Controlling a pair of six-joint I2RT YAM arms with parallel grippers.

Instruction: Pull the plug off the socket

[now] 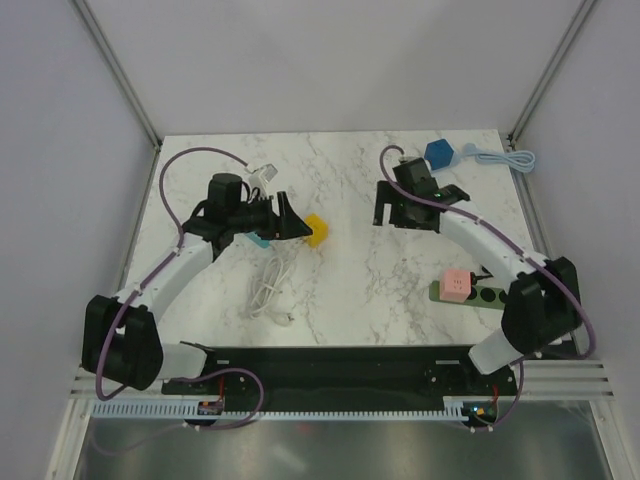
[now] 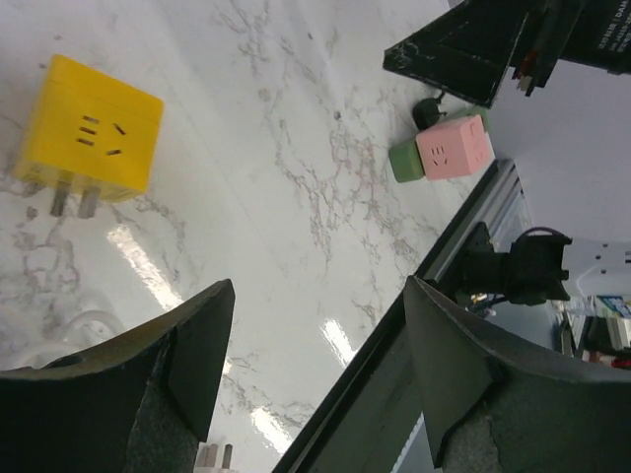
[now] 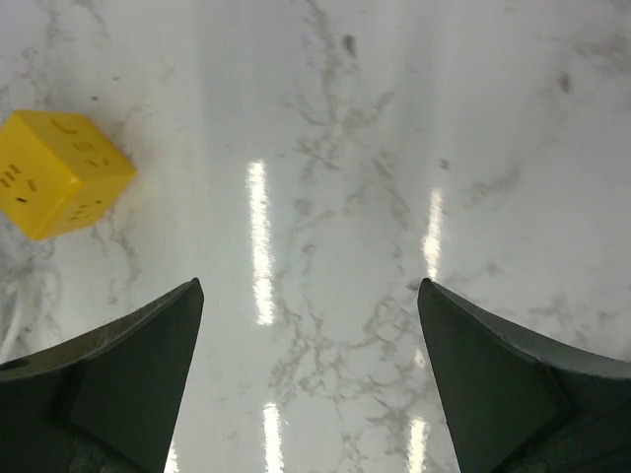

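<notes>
A yellow cube plug (image 1: 315, 229) lies loose on the marble table, its metal prongs (image 2: 71, 200) bare and in no socket. My left gripper (image 1: 286, 217) hangs just left of it, open, with nothing between the fingers (image 2: 320, 284). My right gripper (image 1: 398, 212) hovers to the cube's right, wide open and empty (image 3: 310, 284); the yellow cube (image 3: 59, 172) shows at that view's left edge. A pink cube plug (image 1: 457, 285) sits pushed into a green power strip (image 1: 490, 294) near the right arm's base, also in the left wrist view (image 2: 454, 148).
A blue cube (image 1: 439, 153) with a pale blue cable (image 1: 505, 158) lies at the back right. A coiled white cable (image 1: 270, 290) lies in front of the left gripper. A teal piece (image 1: 258, 240) peeks from under the left gripper.
</notes>
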